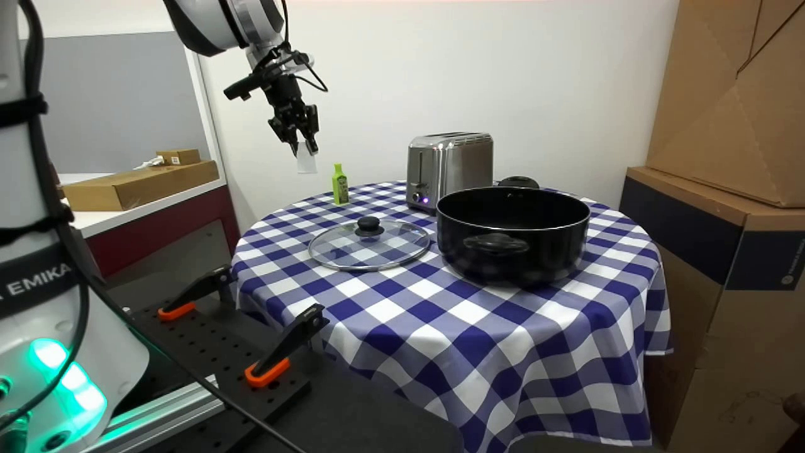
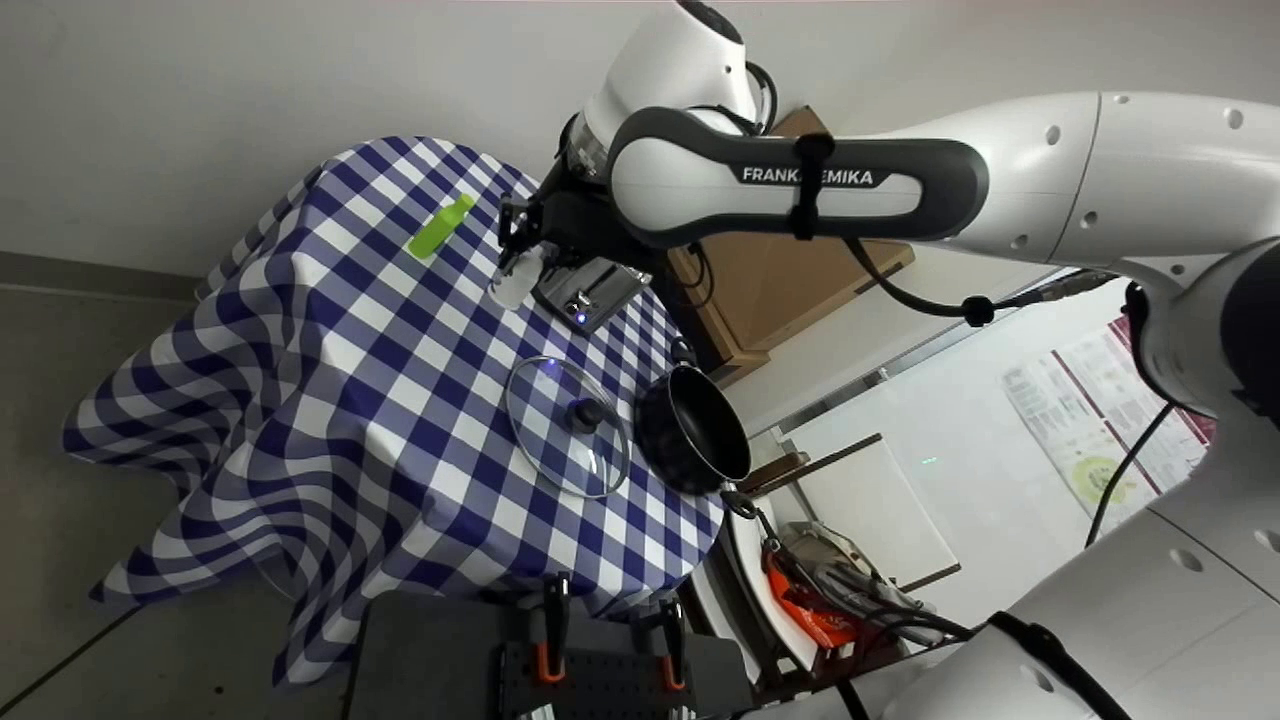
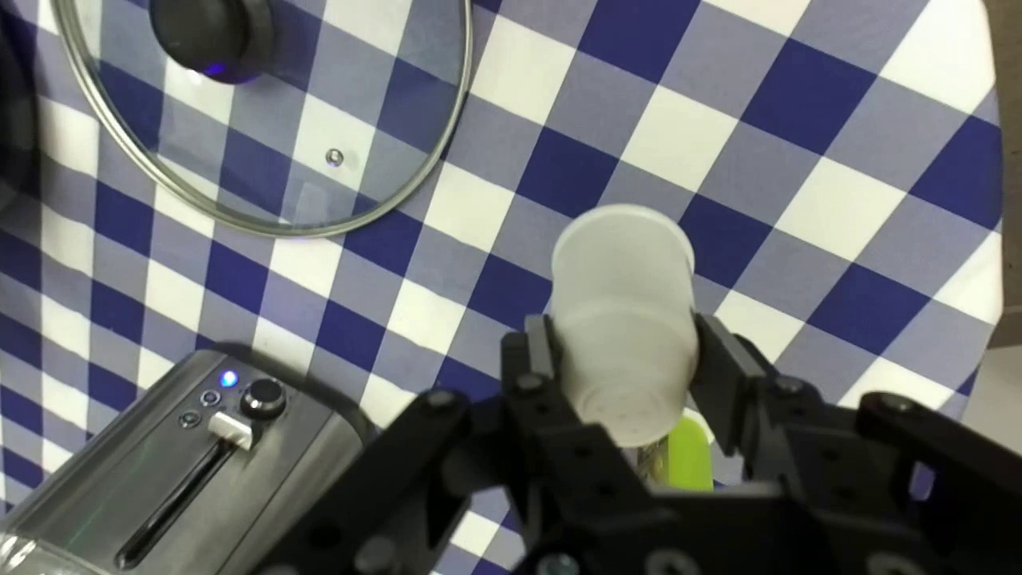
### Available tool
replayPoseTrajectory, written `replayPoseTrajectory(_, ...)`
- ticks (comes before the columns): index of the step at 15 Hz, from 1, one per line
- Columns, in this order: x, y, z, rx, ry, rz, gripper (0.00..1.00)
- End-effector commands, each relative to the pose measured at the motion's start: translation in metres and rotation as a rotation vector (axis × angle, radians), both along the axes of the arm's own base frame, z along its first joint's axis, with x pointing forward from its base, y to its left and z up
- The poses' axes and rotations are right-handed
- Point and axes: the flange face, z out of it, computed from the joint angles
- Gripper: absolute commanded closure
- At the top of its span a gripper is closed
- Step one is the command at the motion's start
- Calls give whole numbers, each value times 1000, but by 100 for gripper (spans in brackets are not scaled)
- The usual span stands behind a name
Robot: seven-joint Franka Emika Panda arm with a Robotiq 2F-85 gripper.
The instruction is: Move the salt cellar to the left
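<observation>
Clear of the lid's rim (image 3: 279, 228), the gripper (image 1: 304, 148) holds the salt cellar (image 3: 625, 319) aloft.

I count one salt cellar (image 3: 624, 319), bottle (image 1: 340, 187), toaster (image 1: 449, 168), pot (image 1: 512, 255) and lid (image 1: 370, 248), two clamps (image 1: 287, 343) and perhaps four boxes (image 1: 729, 107)

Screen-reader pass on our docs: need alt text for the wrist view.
A black gripper holds a small white salt shaker above a blue-and-white checked tablecloth. A glass lid with a black knob lies at upper left, and a metal toaster with a blue light stands at lower left. A yellow-green bottle is partly hidden beyond the shaker.
</observation>
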Motion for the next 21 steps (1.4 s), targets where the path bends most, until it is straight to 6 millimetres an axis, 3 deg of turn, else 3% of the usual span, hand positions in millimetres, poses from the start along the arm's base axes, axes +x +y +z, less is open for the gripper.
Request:
replayPoseTrajectory(1,-3,5,-36,48,20,-40,81)
replayPoseTrajectory(9,-10,39,-76,143,-44,26,81)
replayPoseTrajectory(16,-16,44,-118,100,-37,77,81)
replayPoseTrajectory(20,-18,47,-123,88,-36,82,81)
replayPoseTrajectory(21,-19,47,-121,85,-35,79,31)
